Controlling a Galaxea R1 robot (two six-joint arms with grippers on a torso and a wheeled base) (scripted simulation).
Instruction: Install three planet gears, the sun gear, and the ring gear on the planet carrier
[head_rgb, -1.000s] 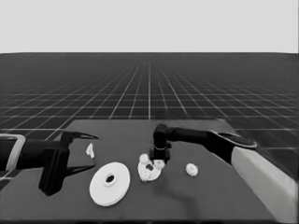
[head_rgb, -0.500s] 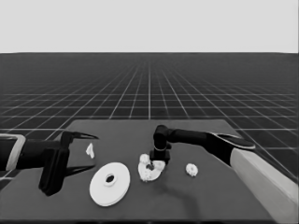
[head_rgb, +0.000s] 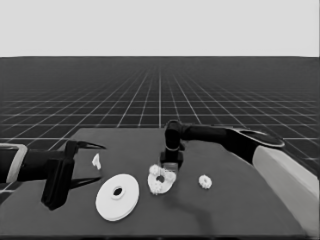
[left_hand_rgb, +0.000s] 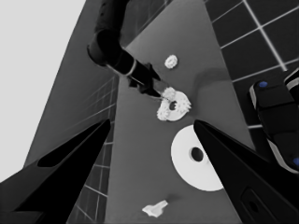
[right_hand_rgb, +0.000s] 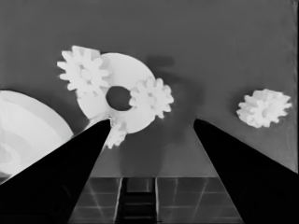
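Observation:
The smaller round part (head_rgb: 169, 183) lies at mid-table with three small gears on it. In the right wrist view two of them (right_hand_rgb: 84, 72) (right_hand_rgb: 150, 98) sit beside its centre hole on the smaller round part (right_hand_rgb: 126, 69). A third gear (right_hand_rgb: 117, 135) is partly hidden by a finger. My right gripper (head_rgb: 170, 167) (right_hand_rgb: 152, 120) hovers just above this part, open and holding nothing. One loose gear (head_rgb: 204, 181) (right_hand_rgb: 264, 108) lies to its right. The larger round part (head_rgb: 117, 196) (right_hand_rgb: 28, 130) lies flat to the left. My left gripper (head_rgb: 75, 165) (left_hand_rgb: 152, 122) waits open over the table's left end.
A thin white piece (head_rgb: 96, 161) (left_hand_rgb: 155, 208) lies near the left gripper's fingers, not held. The right arm (head_rgb: 225, 136) reaches in from the right across the table's back half. Dark machinery with blue lights (left_hand_rgb: 275, 107) shows past the table's edge.
The right gripper has risen but is still over the smaller round part. No part has moved and the left arm is still.

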